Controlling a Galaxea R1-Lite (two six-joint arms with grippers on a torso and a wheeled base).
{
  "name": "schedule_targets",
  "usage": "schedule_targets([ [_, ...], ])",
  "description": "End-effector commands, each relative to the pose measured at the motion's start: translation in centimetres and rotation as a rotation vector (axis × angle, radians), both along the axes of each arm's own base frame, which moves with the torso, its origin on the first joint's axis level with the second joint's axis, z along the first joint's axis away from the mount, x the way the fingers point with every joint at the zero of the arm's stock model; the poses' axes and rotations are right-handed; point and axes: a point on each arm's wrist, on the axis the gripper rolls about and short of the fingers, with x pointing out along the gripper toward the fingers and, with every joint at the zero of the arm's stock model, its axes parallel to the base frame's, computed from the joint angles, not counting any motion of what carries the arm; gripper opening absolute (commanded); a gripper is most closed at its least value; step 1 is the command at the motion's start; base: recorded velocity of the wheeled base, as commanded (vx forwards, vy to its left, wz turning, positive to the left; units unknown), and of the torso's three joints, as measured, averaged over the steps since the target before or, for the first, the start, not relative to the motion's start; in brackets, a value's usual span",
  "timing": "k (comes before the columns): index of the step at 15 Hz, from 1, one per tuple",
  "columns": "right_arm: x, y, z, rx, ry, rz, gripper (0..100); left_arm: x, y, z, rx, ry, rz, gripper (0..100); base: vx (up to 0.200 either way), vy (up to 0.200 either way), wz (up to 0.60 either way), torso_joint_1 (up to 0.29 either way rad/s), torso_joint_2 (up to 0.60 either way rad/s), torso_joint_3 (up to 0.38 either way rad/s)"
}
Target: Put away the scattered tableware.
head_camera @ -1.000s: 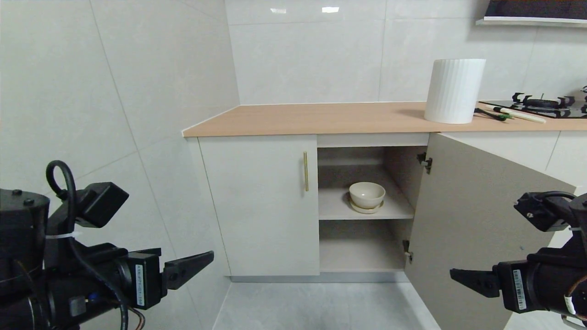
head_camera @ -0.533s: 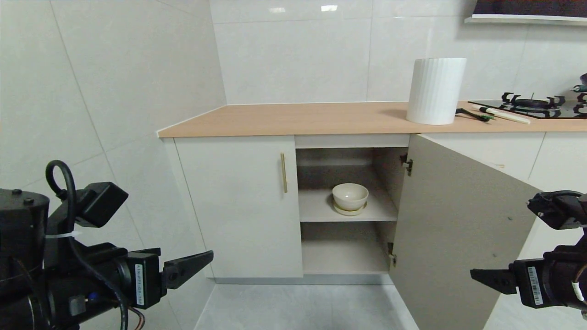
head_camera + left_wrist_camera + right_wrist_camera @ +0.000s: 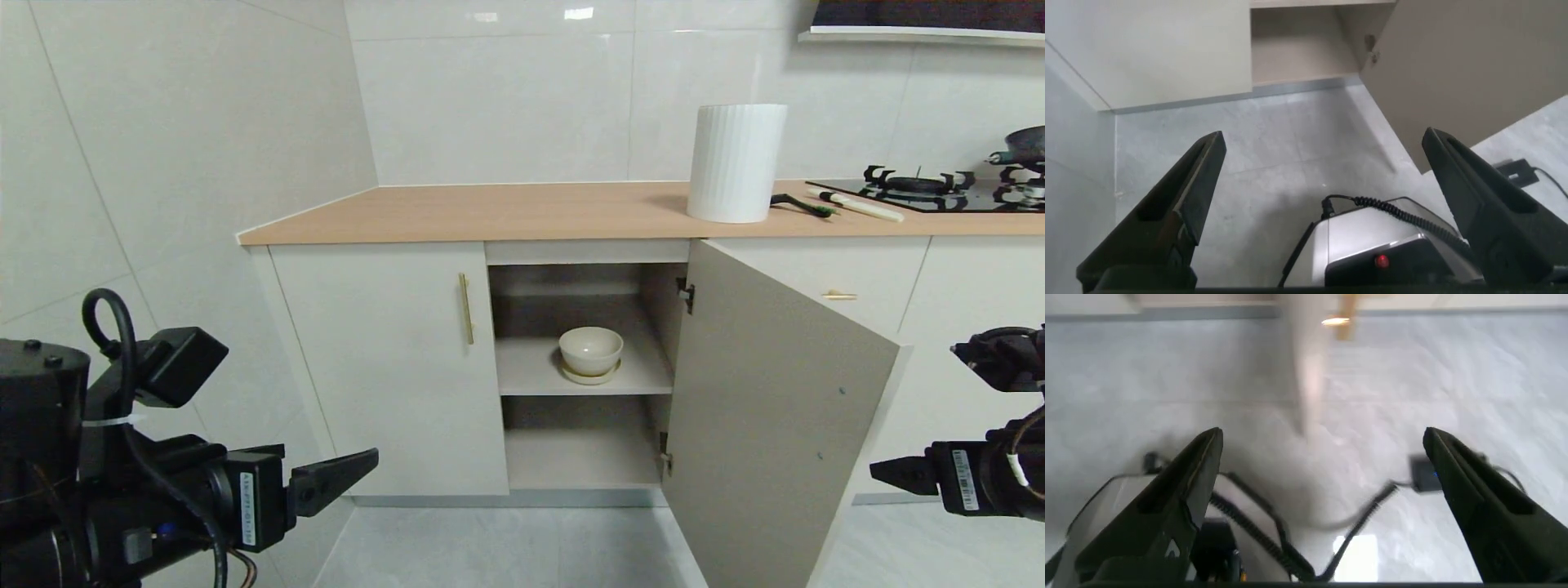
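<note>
A cream bowl [image 3: 590, 349] sits on a small plate [image 3: 589, 377] on the middle shelf of the open cabinet [image 3: 571, 367]. The cabinet's right door [image 3: 775, 408] stands swung out toward me. On the wooden counter [image 3: 506, 212], chopsticks and a dark-handled utensil [image 3: 853, 204] lie beside a white ribbed container [image 3: 735, 162]. My left gripper [image 3: 359, 465] hangs low at the left, open and holding nothing, over the floor [image 3: 1323, 139]. My right gripper [image 3: 890, 474] is low at the right, beyond the door's edge, open and holding nothing [image 3: 1323, 437].
A gas stove [image 3: 922, 184] with a pot [image 3: 1024, 143] stands at the counter's right end. The left cabinet door [image 3: 392, 367] with its brass handle is closed. A tiled wall runs along the left side. Grey floor [image 3: 531, 547] lies before the cabinet.
The whole head picture has slid left, so the camera has moved right. The right gripper now shows nearer the right edge, clear of the open door. The left gripper has moved too, but keeps its place in the head picture.
</note>
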Motion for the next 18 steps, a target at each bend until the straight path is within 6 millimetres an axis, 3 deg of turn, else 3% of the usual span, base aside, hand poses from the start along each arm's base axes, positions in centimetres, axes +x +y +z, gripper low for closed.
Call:
schedule_targets([
  [1, 1.6, -1.9, -0.5, -0.023, 0.038, -0.092, 100, 0.0, 0.0, 0.0, 0.0, 0.002, 0.0, 100, 0.0, 0.0, 0.0, 0.0, 0.0, 0.0],
  [4, 2.6, -4.2, -0.5, -0.011, 0.032, -0.144, 100, 0.1, 0.0, 0.0, 0.0, 0.002, 0.0, 100, 0.0, 0.0, 0.0, 0.0, 0.0, 0.0],
  [9, 5.7, -5.6, -2.1, 0.004, 0.025, -0.215, 100, 0.1, 0.0, 0.0, 0.0, 0.002, 0.0, 100, 0.0, 0.0, 0.0, 0.0, 0.0, 0.0],
  [14, 8.7, -5.0, -4.6, 0.107, -0.025, -0.281, 100, 0.1, 0.0, 0.0, 0.0, 0.003, 0.002, 100, 0.0, 0.0, 0.0, 0.0, 0.0, 0.0],
  [18, 9.2, -4.3, -5.1, 0.137, -0.035, -0.282, 100, 0.1, 0.0, 0.0, -0.002, 0.001, 0.004, 100, 0.0, 0.0, 0.0, 0.0, 0.0, 0.0],
])
